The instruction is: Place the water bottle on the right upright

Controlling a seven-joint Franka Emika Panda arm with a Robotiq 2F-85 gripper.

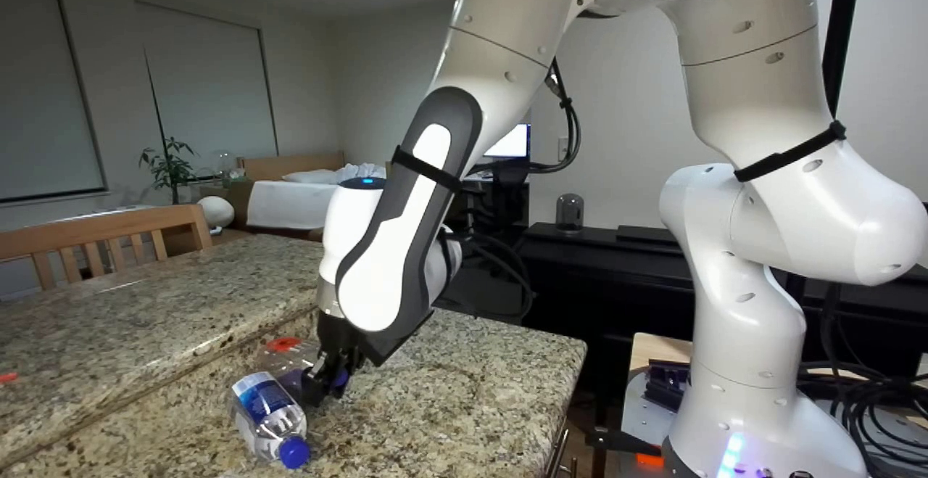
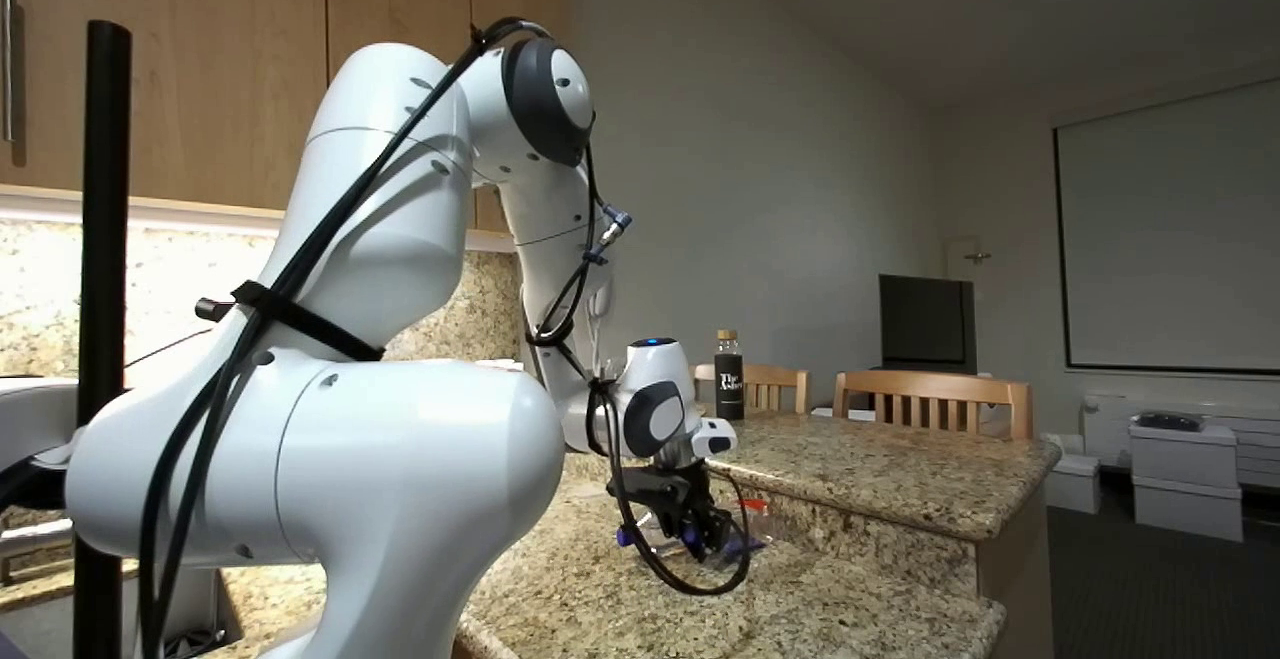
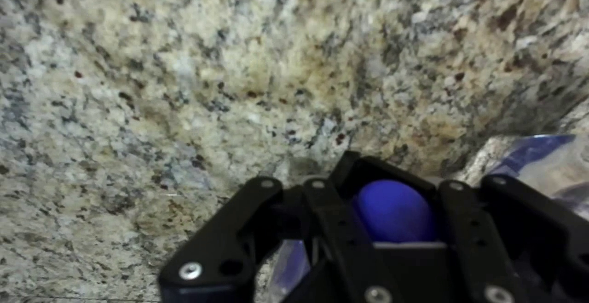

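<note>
Wrist view puts the blue cap [image 3: 395, 213] of the water bottle [image 1: 341, 378] between the black fingers [image 3: 339, 222] of the hand [image 3: 391, 188]. They stand close against both its sides, so we judge that the hand is closed on it. We take this for the bottle the task means; the neighbouring blue-labelled bottle [image 1: 267, 413] lies on its side just beside it, nearer the camera in an exterior view, with nothing gripping it. Holding by the cap makes sense to us: it is the stiff end, and raising it should let the base swing down toward upright. Our bottle's body is mostly hidden, but it seems to lie on the granite bench [image 1: 464, 405], cap away from the raised ledge [image 1: 174, 297]; we judge it is not yet standing. Behind shows a red lid-like round [image 1: 283, 344], whose owner we cannot make out.

As for the arm [image 1: 500, 50], it arches high over the bench and comes down steeply, the hand low and aimed downward with a slight tilt. That low reach suits a cap so near the surface. Next, we would lift clear of the neighbour before turning the wrist.
</note>
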